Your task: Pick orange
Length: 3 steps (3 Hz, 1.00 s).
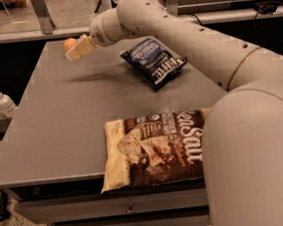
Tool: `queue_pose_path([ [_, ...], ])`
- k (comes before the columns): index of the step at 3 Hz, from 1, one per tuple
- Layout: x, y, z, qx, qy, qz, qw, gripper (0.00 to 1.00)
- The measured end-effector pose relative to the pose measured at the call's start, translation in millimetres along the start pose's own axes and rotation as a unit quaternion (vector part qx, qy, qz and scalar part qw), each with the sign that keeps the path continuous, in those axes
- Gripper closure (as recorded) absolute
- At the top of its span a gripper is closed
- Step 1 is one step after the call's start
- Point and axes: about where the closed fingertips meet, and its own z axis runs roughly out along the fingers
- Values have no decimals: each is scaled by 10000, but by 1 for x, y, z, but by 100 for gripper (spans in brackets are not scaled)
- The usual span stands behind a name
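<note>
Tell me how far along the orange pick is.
Approach is still under way: the gripper is at the far left corner of the table, overlapping the orange in view. In hand: nothing I can confirm; contact is unclear. Left: finish the approach, grasp and lift the orange off the table.

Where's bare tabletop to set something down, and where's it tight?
Widest bare patch: left half of the table, between the orange at the far corner and the brown snack bag in front. A narrower strip lies between that bag and the blue bag. Crowded: far-left corner, gripper at the orange.
</note>
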Motion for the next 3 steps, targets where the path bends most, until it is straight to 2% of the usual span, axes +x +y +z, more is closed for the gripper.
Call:
queue_pose_path([
  [3,5,-14,76,-152,60,-17,9999,0],
])
